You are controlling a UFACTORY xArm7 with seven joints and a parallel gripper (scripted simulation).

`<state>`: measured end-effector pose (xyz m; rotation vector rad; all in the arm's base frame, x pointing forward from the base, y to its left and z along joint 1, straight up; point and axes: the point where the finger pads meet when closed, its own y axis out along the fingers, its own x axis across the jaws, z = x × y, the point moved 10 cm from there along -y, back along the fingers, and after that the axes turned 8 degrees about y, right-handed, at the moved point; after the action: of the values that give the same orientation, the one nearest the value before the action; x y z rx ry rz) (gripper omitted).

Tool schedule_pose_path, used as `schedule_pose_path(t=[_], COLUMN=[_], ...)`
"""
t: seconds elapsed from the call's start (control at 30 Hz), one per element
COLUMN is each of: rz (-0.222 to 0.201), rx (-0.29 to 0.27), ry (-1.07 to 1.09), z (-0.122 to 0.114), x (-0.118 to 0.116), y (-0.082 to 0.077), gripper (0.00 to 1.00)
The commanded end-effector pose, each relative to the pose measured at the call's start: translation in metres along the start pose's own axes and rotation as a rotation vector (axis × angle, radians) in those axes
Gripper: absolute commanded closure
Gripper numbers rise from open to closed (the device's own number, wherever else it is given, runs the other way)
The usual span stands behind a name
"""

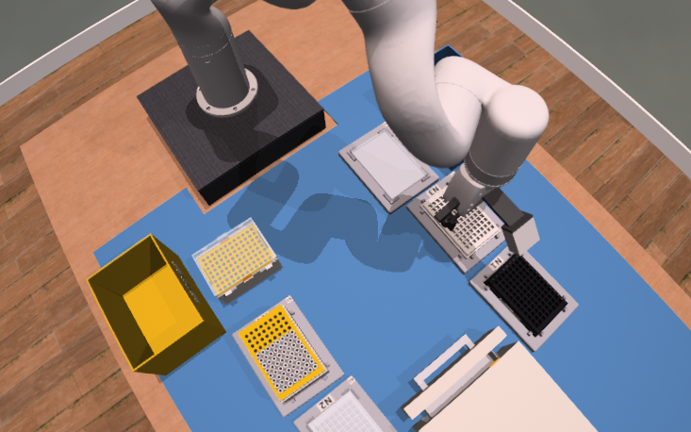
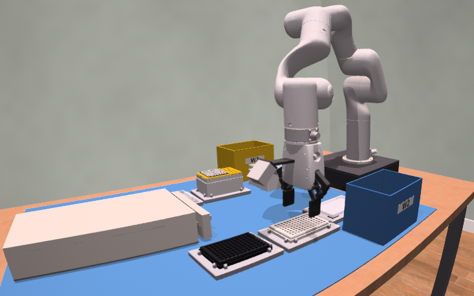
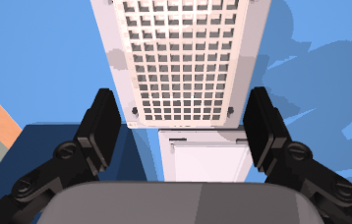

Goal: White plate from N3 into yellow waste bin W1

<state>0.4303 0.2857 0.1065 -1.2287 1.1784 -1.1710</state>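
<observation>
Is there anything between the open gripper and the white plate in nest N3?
Nothing: in the exterior view the open gripper hangs above the white plate, with only air between.

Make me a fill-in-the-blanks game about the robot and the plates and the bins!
1. The gripper hangs above the ____ plate with its fingers wide open.
2. The nest beside it, toward the cooler, holds a ____ plate.
3. The bin marked W1 is ____ in colour.
4. The bin marked W2 is ____ in colour.

Missing words: white; black; yellow; blue
</observation>
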Motion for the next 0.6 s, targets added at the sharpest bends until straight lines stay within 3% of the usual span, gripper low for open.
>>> schedule_pose_path(t=[0.0,0.27,0.57], rz=[0.002,0.002,0.002], rx=[0.004,0.004,0.004], ry=[0.000,0.000,0.000], z=[0.001,0.001,0.001], x=[-0.001,-0.001,-0.001], y=[0.005,0.017,0.017], gripper=[0.00,0.00,0.00])
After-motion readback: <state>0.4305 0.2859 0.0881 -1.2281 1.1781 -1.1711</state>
